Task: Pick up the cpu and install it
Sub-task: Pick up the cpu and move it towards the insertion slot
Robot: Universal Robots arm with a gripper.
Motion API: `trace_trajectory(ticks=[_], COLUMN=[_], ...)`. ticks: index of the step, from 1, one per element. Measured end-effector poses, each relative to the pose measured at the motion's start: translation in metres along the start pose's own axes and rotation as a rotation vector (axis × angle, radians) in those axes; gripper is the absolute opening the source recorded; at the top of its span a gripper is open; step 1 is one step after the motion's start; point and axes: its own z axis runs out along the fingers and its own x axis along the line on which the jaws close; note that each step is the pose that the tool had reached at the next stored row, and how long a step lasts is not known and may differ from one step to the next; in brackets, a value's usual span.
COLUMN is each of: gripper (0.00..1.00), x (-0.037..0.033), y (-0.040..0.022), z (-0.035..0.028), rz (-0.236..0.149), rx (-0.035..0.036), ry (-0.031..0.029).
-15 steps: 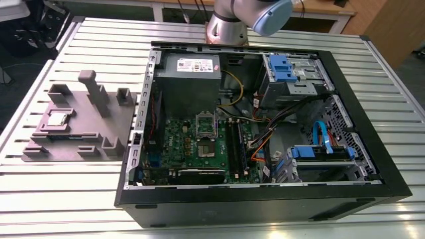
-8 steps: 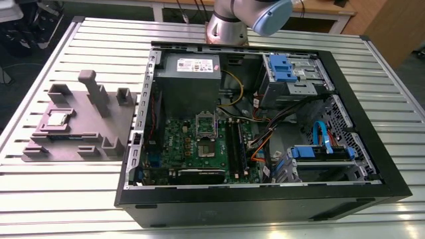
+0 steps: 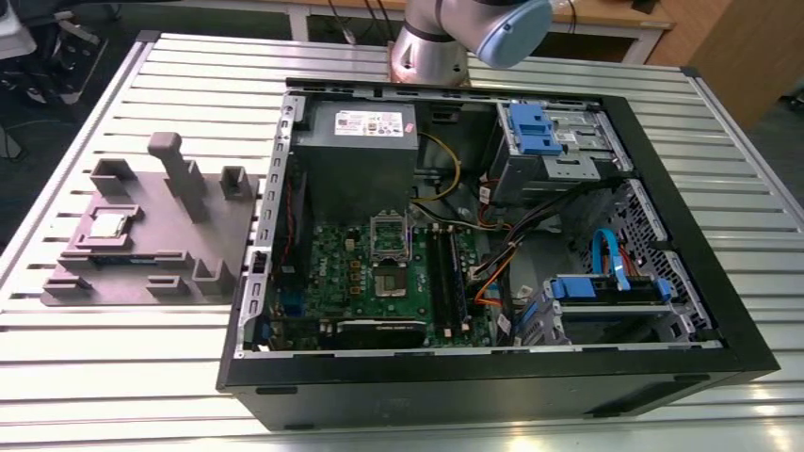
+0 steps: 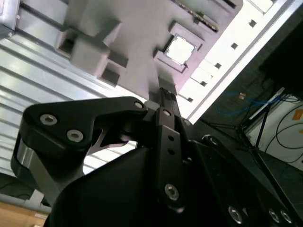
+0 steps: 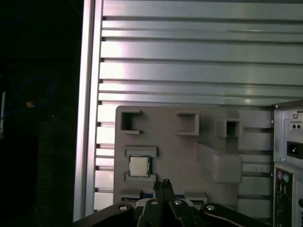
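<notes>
In the exterior view, a slatted metal surface carries an open computer case and, on the exterior view's left, a grey tray of moulded recesses. Inside the case, a grey power supply sits at the far end, and the socket lies on the green board nearer the camera. The white label on the power supply carries print that cannot be made out, and no writing can be told on anything else.

The cpu lies flat in a square recess of the tray, well apart from the socket, so it is not yet picked up. It is square, so no long axis, and its edges run parallel to the tray's.

In the first wrist view the gripper hangs above the tray, its fingers pressed together and holding nothing. The cpu seems to lie just beside their tips, on the side away from the case.
</notes>
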Motion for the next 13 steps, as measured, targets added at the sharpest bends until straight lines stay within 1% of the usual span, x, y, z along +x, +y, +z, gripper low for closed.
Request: trace_trajectory(ticks=[7,9,11,13], gripper=[0.10,0.10,0.10,0.10], x=[0.0316,0.0394,0.0428,0.0433], y=[0.0000,0.0000,-0.0001,-0.0005], z=[0.0138,0.0177,0.0214,0.0251], rz=[-0.002,-0.003,-0.004,-0.005], rx=[0.0001,0.0000,0.0001,0.0000], ry=[0.0001,0.0001,0.0002,0.0000])
